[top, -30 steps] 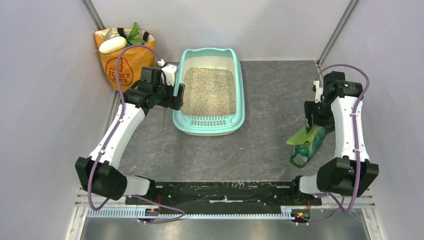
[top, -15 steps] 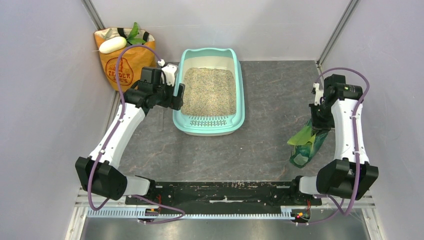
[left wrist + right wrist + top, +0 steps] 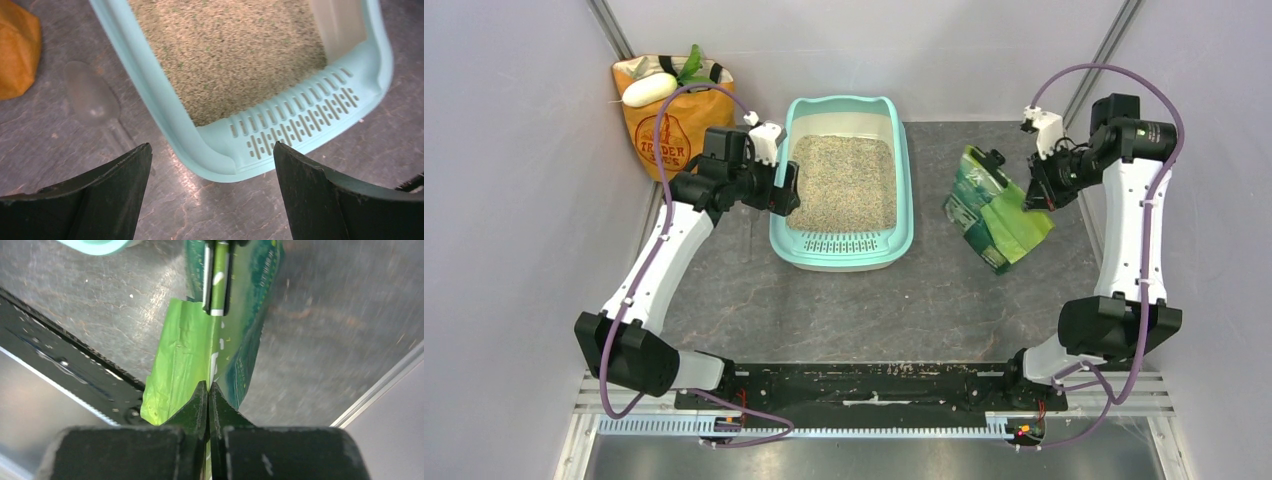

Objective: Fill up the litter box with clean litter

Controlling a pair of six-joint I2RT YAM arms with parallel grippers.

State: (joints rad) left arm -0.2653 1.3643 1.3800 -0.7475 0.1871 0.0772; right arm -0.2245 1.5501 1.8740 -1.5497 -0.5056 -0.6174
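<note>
Right gripper (image 3: 1032,195) (image 3: 208,390): the fingers are pressed together on a lime-green fold of the green bag (image 3: 994,210) (image 3: 185,355), with no gap showing between them.
Green bag, change: a second ago it sat low by the table's right edge, close to the right arm's base. It now hangs from the gripper farther back and farther left, between the right arm and the litter box.
Right arm, change: it has swung up and toward the far wall, carrying the bag with it.
Litter box (image 3: 844,244) (image 3: 300,125): it sits at the table's far centre, grate step toward the arms, in the same spot as before.
Clean litter (image 3: 842,182) (image 3: 225,50): it covers the tray floor behind the grate, and its level looks unchanged.
Left gripper (image 3: 782,190) (image 3: 211,150): the jaws are spread wide and hold nothing. It hovers at the box's left rim, a touch nearer than a second ago.
Clear scoop (image 3: 92,95): it lies on the table (image 3: 944,290) left of the box.
Orange paper bag (image 3: 669,130) (image 3: 15,55): it stands in the far-left corner and has not moved.
</note>
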